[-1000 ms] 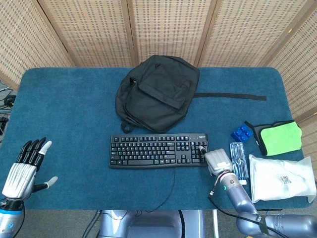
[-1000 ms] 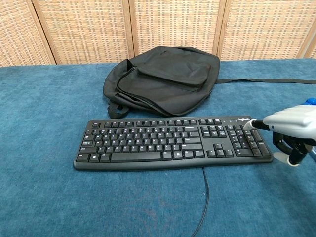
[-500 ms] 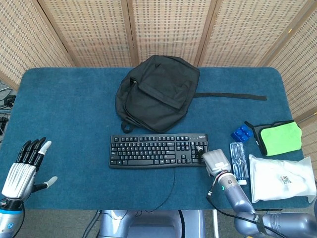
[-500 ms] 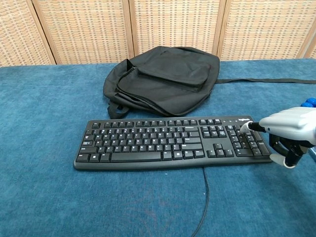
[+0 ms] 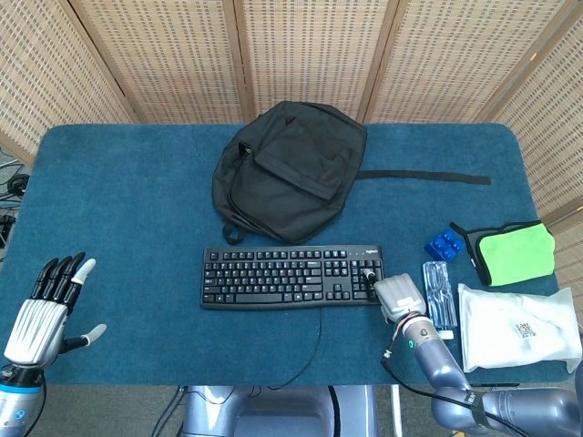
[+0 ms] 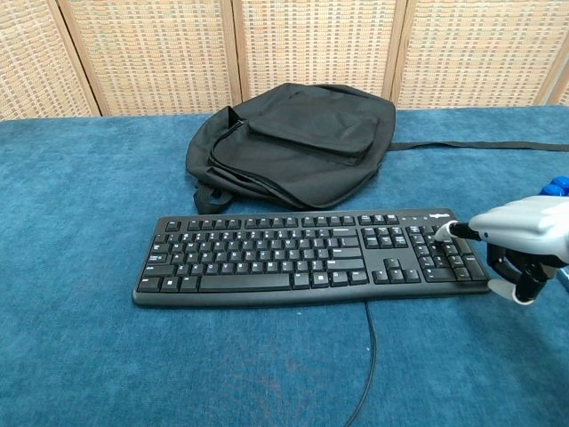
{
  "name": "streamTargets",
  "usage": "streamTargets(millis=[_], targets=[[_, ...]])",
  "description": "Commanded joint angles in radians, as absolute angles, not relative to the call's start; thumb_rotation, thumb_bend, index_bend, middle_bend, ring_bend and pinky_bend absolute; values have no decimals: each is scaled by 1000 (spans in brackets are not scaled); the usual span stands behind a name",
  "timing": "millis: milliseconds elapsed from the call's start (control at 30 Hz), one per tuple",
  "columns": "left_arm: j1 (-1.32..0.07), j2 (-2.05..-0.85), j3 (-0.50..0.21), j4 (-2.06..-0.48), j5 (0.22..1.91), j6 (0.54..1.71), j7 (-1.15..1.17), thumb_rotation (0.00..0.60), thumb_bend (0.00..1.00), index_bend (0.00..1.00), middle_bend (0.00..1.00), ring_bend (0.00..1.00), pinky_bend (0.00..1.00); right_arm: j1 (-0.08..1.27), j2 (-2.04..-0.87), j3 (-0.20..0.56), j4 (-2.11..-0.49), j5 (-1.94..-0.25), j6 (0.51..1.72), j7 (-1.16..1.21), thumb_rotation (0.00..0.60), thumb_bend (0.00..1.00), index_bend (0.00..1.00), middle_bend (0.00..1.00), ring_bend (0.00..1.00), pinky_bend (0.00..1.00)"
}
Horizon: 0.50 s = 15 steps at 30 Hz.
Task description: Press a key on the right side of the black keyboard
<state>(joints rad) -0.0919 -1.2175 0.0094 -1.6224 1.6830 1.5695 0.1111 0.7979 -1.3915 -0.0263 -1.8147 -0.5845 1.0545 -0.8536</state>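
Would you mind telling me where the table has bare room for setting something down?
The widest bare cloth lies left of the keyboard and backpack, up to the table's left edge. The front strip has only the cable. Right of the keyboard is crowded: right robot hand, blue brick, green pouch, white bag.

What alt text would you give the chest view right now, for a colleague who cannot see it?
The right hand reaches in from the right with one extended finger over the number pad of the black keyboard on a blue table. A black backpack lies behind the keyboard.
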Motion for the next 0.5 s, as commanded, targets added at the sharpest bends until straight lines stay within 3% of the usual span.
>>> streamTargets(millis=[33,500], targets=[[-92,-1218,9,-1622,1683,1569,110,600,0,0,0,0,0,800,-1395,-30,-1812,-583,1054,-852,600,555,66,750,655,485],[-94,-1218,9,-1619,1679,1564,106,600,0,0,0,0,0,812,-1402,-37,-1810,-571,1064,-853,600,553,66,750,655,485]])
